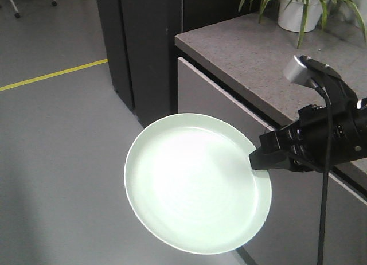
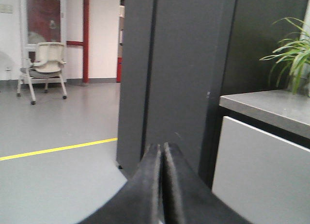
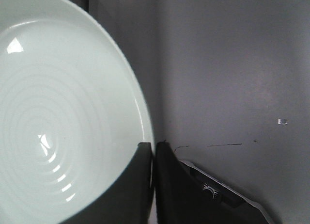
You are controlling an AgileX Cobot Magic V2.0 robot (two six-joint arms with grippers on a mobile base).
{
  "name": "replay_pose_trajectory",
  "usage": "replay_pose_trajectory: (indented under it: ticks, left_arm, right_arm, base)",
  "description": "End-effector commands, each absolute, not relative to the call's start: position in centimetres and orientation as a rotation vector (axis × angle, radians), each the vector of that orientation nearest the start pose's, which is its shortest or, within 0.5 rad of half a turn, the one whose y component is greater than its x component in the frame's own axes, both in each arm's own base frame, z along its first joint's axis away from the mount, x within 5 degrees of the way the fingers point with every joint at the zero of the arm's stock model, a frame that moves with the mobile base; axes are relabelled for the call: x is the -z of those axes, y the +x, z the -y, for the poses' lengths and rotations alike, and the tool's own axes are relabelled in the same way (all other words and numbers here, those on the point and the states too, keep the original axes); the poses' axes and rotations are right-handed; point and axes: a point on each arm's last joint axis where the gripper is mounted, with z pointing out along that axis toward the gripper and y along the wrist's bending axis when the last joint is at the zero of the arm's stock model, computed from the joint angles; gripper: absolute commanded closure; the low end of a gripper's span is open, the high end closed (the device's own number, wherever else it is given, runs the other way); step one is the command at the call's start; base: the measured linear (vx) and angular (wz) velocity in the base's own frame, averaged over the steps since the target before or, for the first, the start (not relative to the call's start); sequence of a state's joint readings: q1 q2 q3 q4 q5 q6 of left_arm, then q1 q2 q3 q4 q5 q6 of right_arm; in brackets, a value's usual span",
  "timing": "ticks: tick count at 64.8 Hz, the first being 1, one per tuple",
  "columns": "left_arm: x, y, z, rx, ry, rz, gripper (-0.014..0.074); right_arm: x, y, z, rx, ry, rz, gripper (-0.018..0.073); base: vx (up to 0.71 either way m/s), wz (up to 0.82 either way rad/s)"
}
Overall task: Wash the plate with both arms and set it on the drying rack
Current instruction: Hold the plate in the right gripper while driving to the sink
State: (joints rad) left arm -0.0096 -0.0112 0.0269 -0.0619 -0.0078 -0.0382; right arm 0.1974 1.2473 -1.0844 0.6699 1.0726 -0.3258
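The pale mint-green plate [image 1: 195, 182] hangs in the air beside the counter, its face tilted up toward the front camera. My right gripper [image 1: 256, 158] is shut on its right rim; the right wrist view shows the plate [image 3: 63, 112] filling the left side, with the rim pinched between the right gripper [image 3: 153, 149] fingers. My left gripper [image 2: 162, 149] is shut with nothing between its fingers, pointing at a dark cabinet. The left arm does not show in the front view. The drying rack is out of view.
A grey stone counter [image 1: 252, 58] with pale cabinet fronts [image 1: 229, 110] runs along the right, a potted plant [image 1: 301, 10] on it. A tall dark cabinet [image 1: 143, 47] stands behind. Grey floor with a yellow line [image 1: 54, 74] lies to the left; an office chair [image 2: 46, 64] stands far off.
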Motion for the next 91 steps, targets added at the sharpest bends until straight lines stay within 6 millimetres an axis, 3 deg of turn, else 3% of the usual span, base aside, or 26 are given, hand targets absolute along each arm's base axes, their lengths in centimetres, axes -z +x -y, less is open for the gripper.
replay_pose_trajectory:
  ticks: [1, 91]
  left_arm:
    - [-22.18, 5.27, 0.04, 0.108, -0.073, -1.374, 0.0603]
    - [-22.18, 5.27, 0.04, 0.108, -0.073, -1.374, 0.0603]
  right_arm:
    - [-35.62, 21.97, -9.67, -0.875, -0.395, -2.448, 0.0568]
    - [-35.63, 21.98, -9.67, -0.874, -0.394, -2.447, 0.0568]
  base:
    - [0.09, -0.34]
    - [0.09, -0.31]
